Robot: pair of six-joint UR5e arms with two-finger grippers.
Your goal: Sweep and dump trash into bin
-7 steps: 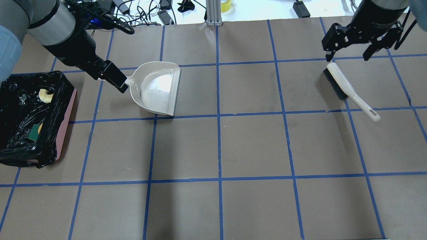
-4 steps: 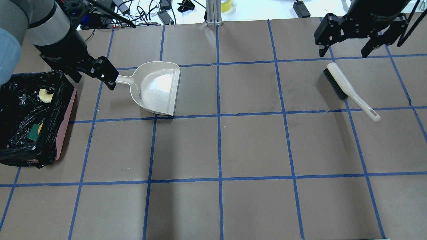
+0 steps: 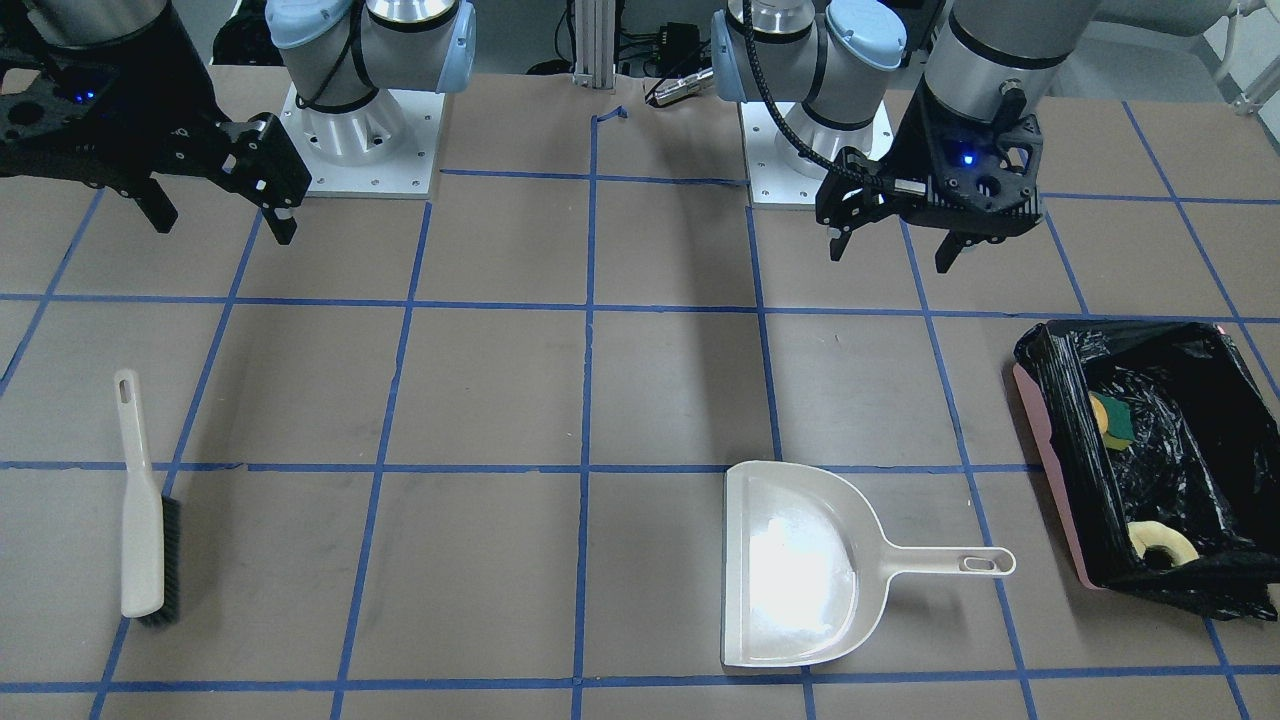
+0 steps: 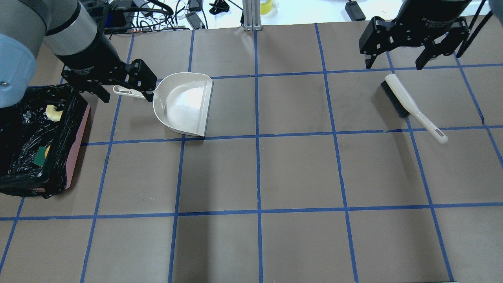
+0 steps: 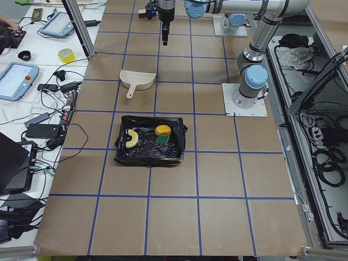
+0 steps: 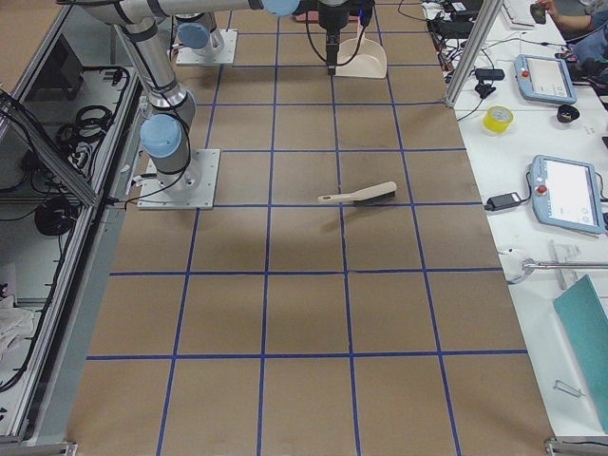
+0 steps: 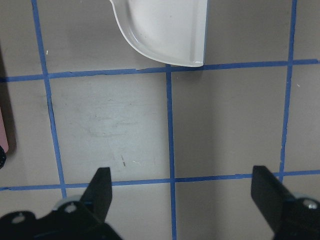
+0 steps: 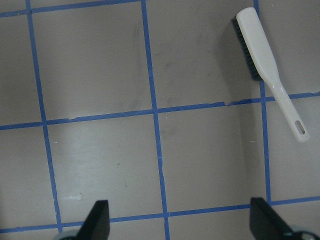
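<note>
Three pieces of trash lie inside the bin [image 4: 79, 131] at the far left edge of the overhead view: a pale crescent piece [image 4: 54, 113] towards the top of the frame, a green-sided sponge [image 4: 40, 156] lower down, and beside the sponge an orange-yellow lump [image 5: 162, 130] that shows plainly only from the left side camera. The bin is pink and lined with a crinkled black bag [image 4: 23, 133], and it rests on the desk [image 4: 298, 173], which is brown with a grid of blue tape lines [image 4: 257, 137]. Just right of the bin, in the upper left of the frame, the left hand [image 4: 127, 96] hangs with its fingers [image 4: 148, 94] spread wide. From overhead they appear to straddle the handle of the dustpan [image 4: 184, 104], but the front-facing view shows the hand raised well above the desk and apart from the dustpan. Its wrist camera sees only bare desk between the two fingers, with the pan's corner at the top of the frame. The cream dustpan lies flat, handle pointing left towards the bin and open mouth facing right. Past the centre of the frame the tape squares run on to the upper right, where the right hand [image 4: 393, 66] hovers, also spread wide and gripping nothing. Just below it in the frame a white brush [image 4: 408, 104] lies on the desk, dark bristles towards the upper left and handle slanting down to the right across a tape line, apart from the hand.
</note>
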